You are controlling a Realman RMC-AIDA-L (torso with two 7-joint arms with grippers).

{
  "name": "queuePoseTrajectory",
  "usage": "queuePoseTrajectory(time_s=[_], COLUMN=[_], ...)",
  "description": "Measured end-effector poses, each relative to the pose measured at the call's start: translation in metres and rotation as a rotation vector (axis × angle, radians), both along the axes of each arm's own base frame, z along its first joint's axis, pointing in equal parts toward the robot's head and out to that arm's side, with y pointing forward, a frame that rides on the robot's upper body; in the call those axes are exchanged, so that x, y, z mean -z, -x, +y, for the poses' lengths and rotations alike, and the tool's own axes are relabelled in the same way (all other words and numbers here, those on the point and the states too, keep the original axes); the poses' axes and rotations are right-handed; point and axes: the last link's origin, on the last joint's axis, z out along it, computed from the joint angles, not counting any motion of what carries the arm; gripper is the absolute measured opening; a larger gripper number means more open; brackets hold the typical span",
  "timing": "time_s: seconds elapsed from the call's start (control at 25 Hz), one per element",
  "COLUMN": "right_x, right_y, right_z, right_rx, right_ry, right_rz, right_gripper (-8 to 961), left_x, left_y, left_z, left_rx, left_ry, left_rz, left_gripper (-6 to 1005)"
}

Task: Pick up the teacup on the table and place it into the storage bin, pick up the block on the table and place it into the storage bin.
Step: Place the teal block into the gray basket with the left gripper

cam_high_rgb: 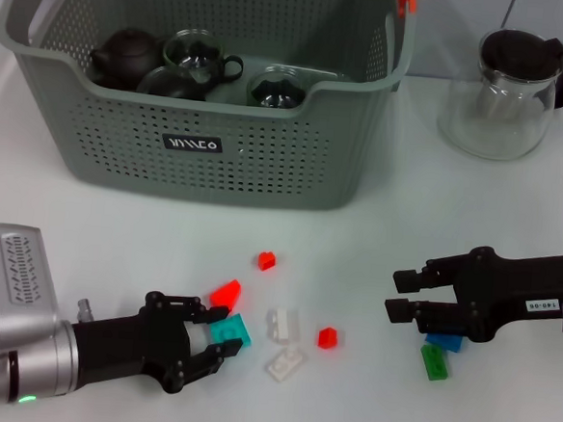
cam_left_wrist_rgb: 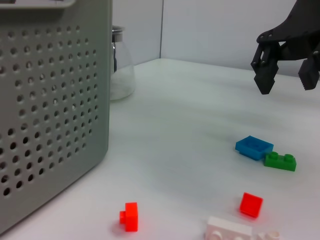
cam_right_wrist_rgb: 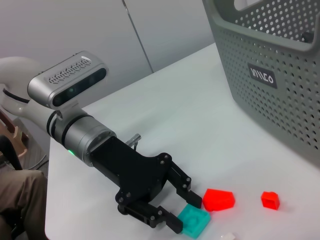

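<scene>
With teaware already in the storage bin (cam_high_rgb: 266, 162), the left hand (cam_high_rgb: 210, 346), fingers part closed, grips the teal block (cam_high_rgb: 231, 334), while the right hand (cam_high_rgb: 403, 294) hovers open.

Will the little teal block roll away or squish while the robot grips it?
Probably not. The teal block looks like hard, flat-sided plastic, so it should sit flat. Being small and smooth, it might skid between the left end effector fingers.
</scene>
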Motion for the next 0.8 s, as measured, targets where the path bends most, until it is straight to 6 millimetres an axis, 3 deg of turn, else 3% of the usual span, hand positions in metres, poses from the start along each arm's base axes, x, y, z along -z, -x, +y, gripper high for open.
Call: queuePoseTrajectory(time_s=[0.28,0.4,0.8], right_x=[0.000,0.000,-0.001], right_y=[0.001,0.001,0.001], right_z=[0.000,0.000,0.001], right_rx=[-0.004,-0.003,-0.005], right_ry=[0.003,0.002,-0.001], right_rz=[0.001,0.001,-0.002], right_gripper=[462,462,462], left_x=[-0.009,-0.023,-0.098], left_y=[0.000,-0.003,-0.033], left_z=[0.000,0.000,0.017], left_rx=[-0.027,-0.032,-0.021], left_ry=[0.014,0.036,0.084], left_rz=[-0.022,-0.076,-0.321], left_gripper=[391,393,398])
